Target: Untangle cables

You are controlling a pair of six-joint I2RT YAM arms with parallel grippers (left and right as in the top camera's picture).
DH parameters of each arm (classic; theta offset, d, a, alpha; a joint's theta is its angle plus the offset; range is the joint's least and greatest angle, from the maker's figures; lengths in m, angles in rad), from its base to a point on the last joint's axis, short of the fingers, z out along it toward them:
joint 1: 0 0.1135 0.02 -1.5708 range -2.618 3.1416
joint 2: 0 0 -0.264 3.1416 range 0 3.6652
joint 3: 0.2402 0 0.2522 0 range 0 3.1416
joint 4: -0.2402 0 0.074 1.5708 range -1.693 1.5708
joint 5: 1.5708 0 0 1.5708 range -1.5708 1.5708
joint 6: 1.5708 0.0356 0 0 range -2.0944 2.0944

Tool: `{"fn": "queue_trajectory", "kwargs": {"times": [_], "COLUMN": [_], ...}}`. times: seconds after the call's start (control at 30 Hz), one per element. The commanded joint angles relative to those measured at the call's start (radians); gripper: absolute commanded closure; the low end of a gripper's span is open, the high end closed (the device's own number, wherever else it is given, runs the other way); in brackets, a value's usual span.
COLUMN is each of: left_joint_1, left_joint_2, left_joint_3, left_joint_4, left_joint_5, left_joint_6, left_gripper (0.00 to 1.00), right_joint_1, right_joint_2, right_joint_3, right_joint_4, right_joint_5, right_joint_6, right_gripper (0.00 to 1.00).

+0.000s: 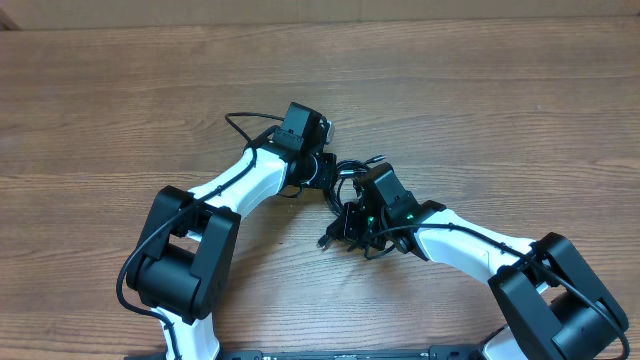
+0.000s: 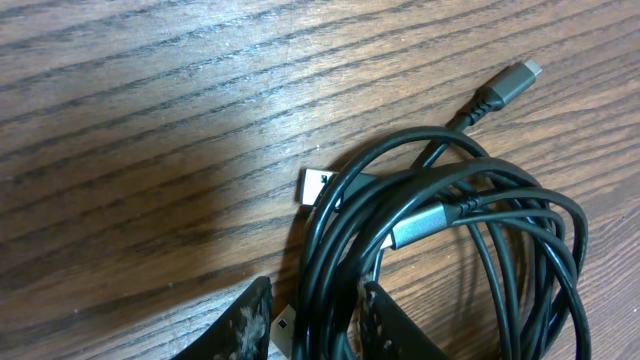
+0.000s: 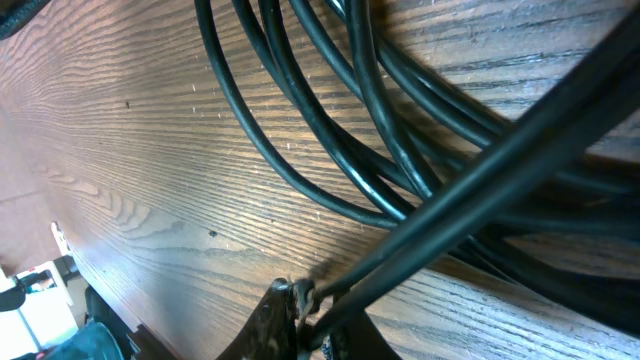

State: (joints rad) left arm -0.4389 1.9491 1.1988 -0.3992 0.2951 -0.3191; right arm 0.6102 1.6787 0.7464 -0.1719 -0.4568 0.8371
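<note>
The cables [image 1: 345,192] are a tangled bunch of thin black cords on the wooden table, between my two grippers. In the left wrist view the cables [image 2: 450,200] loop together, with a silver flat plug [image 2: 318,187], a grey plug [image 2: 420,225] and a small plug end [image 2: 515,82] showing. My left gripper [image 1: 328,172] has its fingers [image 2: 318,325] on either side of several strands, still part open. My right gripper [image 1: 352,218] is shut [image 3: 310,310] on one taut cord, with the other loops [image 3: 400,130] lying beyond it. A loose plug end [image 1: 325,241] lies near the right gripper.
The wooden table [image 1: 500,110] stretches wide on all sides of the bunch. Both white arms reach in from the near edge, their black bases at the bottom left [image 1: 180,260] and bottom right [image 1: 555,300]. A thicker arm wire [image 1: 240,125] loops by the left wrist.
</note>
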Motion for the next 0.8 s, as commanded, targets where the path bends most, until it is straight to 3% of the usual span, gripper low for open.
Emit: {"fn": "queue_trajectory", "kwargs": {"times": [0.0,0.3,0.63,0.77], "left_joint_1": [-0.008,-0.027,-0.033,-0.033], "left_joint_2": [0.014,0.026,0.026,0.026], "left_joint_3": [-0.001,-0.002,-0.002,-0.002], "left_joint_4": [-0.001,0.008,0.008,0.008], "left_joint_5": [-0.018,-0.067,-0.066,-0.066], "left_joint_6": [0.012,0.008,0.008,0.008], "left_gripper": [0.69,0.70,0.69,0.67], "right_joint_1": [-0.001,-0.001,-0.001,-0.001], "right_joint_2": [-0.015,-0.015,-0.015,-0.015], "right_joint_3": [0.013,0.013,0.013,0.013], "right_joint_4": [0.007,0.005,0.005,0.004], "right_joint_5": [-0.009,-0.008,-0.008,-0.008], "right_joint_6": [-0.009,-0.009,-0.009,-0.009], "right_gripper": [0.88,0.86,0.62,0.46]}}
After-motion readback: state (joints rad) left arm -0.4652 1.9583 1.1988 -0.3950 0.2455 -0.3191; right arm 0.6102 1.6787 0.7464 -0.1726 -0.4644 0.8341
